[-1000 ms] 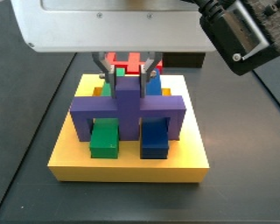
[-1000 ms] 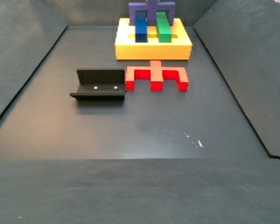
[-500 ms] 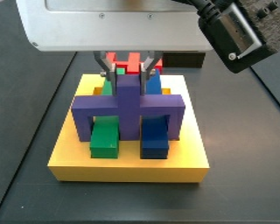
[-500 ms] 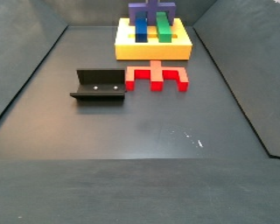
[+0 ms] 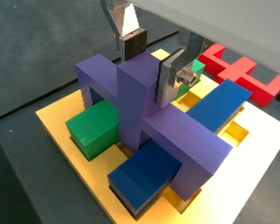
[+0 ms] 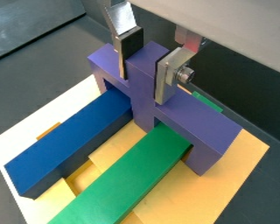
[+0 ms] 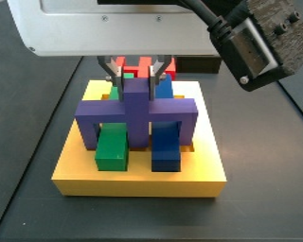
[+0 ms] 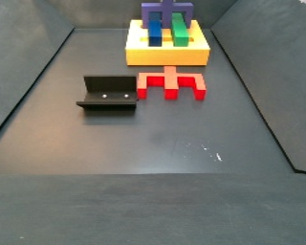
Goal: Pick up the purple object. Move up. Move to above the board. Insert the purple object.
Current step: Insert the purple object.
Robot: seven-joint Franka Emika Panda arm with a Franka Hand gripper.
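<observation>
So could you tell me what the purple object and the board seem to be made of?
The purple object, with the gripper at its ridge, looks like matte plastic: uniform colour, crisp edges. The board looks alike in matte yellow, though painted wood is possible.

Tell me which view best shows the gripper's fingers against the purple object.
A wrist view: the gripper straddles the purple object ridge, finger plates beside it. Another wrist view agrees. Side views hide the fingers; contact is unclear.
</observation>
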